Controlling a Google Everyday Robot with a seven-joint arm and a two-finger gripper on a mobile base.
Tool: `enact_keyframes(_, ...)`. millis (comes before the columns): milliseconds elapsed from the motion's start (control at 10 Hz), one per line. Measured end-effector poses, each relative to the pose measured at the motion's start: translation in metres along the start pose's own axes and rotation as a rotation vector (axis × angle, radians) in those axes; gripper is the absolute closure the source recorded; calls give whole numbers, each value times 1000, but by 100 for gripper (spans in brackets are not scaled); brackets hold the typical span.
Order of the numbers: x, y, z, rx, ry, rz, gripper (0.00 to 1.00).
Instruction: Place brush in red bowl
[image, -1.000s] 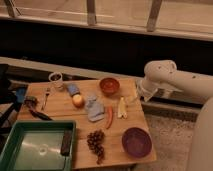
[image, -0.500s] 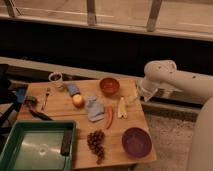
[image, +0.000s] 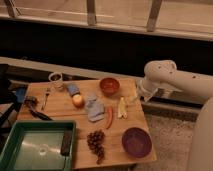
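The brush (image: 35, 108) lies at the left edge of the wooden table (image: 130, 120), with its dark head toward the far left and its slim black handle angling to the right. The red bowl (image: 109, 85) stands at the back middle of the table, and nothing shows inside it. My gripper (image: 136, 97) hangs from the white arm (image: 165, 80) at the table's right edge, just right of the red bowl and far from the brush. It holds nothing that I can see.
A fork (image: 46, 97), cup (image: 56, 79), apple (image: 78, 101), blue cloth (image: 93, 109), carrot (image: 109, 117), banana (image: 121, 107) and grapes (image: 96, 141) lie on the table. A maroon bowl (image: 136, 141) sits front right. A green tray (image: 30, 150) holds a dark block (image: 66, 143).
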Motion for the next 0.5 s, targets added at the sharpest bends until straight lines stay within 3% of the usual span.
enact_keyframes(500, -2, 2, -2, 1, -7, -17, 38)
